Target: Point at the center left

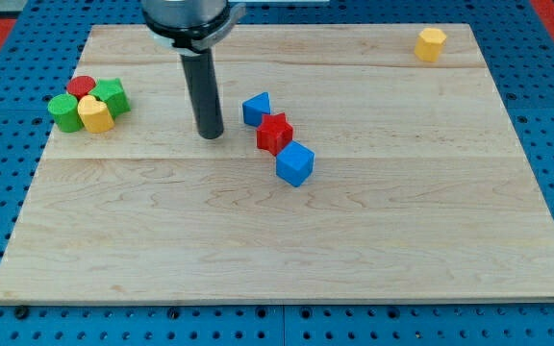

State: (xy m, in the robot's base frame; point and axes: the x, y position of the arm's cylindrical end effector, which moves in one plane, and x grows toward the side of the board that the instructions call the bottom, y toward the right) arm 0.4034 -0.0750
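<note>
my tip [211, 135] rests on the wooden tabletop [287, 240] a little left of the middle and toward the view's top. there is no gripper on this arm, only the dark rod, so nothing opens or closes and nothing is held.

just to the tip's right runs a short diagonal row: a blue triangular block [256, 109], a red star-shaped block [275, 133] and a blue cube [295, 163], each touching or nearly touching the next. the tip stands near the blue triangular block but apart from it. at the view's left edge sits a tight cluster: a red cylinder [83, 86], a green block [113, 95], a green cylinder [63, 111] and a yellow heart-shaped block [95, 113]. a yellow hexagonal block [431, 43] lies alone at the top right.

the target, the board's centre left, is bare wood below that cluster, well to the left of the tip and slightly lower in the view. i judge the pointing step unfinished. the next move calls for a slide left and a bit downward, passing beneath the cluster so no block gets nudged.
</note>
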